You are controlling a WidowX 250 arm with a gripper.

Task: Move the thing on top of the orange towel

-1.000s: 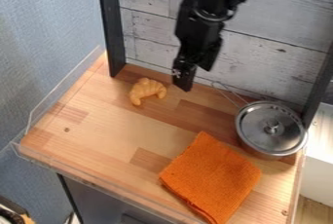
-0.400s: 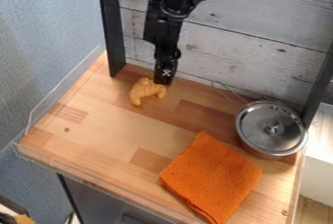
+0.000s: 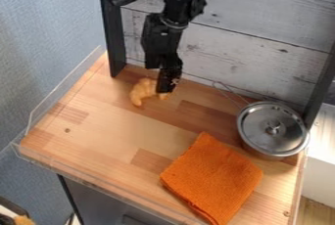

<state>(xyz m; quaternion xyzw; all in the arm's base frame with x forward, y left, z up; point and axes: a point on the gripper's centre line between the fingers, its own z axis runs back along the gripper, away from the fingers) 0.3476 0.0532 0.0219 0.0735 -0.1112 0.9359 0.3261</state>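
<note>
Right now, the black two-finger gripper (image 3: 166, 84) is hanging down from the top of the view, its tip covering part of the golden-brown, crescent-shaped toy croissant (image 3: 141, 92). How far open the jaws are, and whether they are holding the croissant, I cannot tell. The croissant is lying near the back of the light-brown, wood-block tabletop (image 3: 111, 131), towards the left of the view and well apart from the towel. That folded orange cloth towel (image 3: 212, 177) is lying flat near the front edge, at the lower right. The round silver metal pot (image 3: 254, 151) is standing behind and to the right of the towel, a shiny metal lid with a knob (image 3: 262, 119) sitting on it. Behind the tabletop, the whitish wood-plank wall (image 3: 262, 48) is rising between two dark uprights
</note>
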